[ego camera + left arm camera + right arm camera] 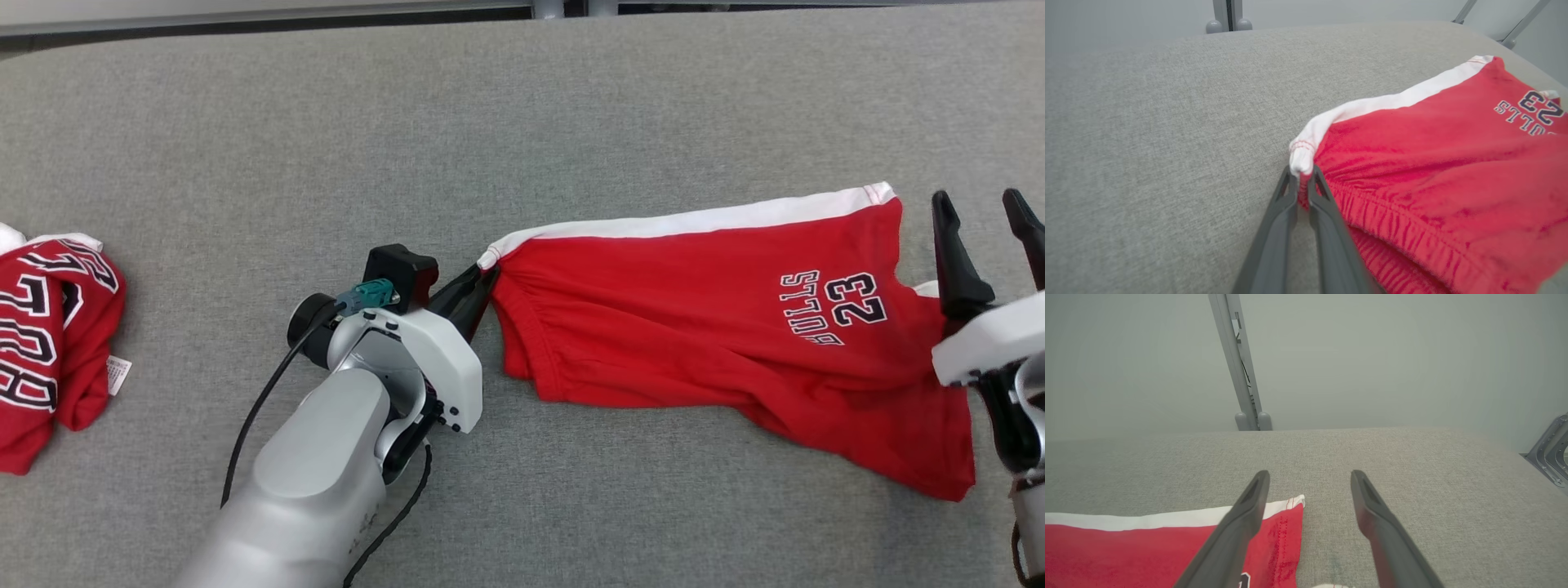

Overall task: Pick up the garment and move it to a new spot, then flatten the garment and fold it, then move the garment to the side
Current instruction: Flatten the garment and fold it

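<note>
Grey and white left arm [326,474]
It has a black cable [259,408], a teal plug [369,294] and long dark fingers [467,296].

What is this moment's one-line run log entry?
left gripper: shut on red shorts, waistband corner | right gripper: open, at hem corner, nothing held | shorts: spread on grey table

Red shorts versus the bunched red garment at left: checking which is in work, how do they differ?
The red shorts lie spread out; the bunched red garment sits crumpled. The left tool pinches the red shorts' white corner; the bunched red garment is untouched. Both are red with dark lettering.
</note>
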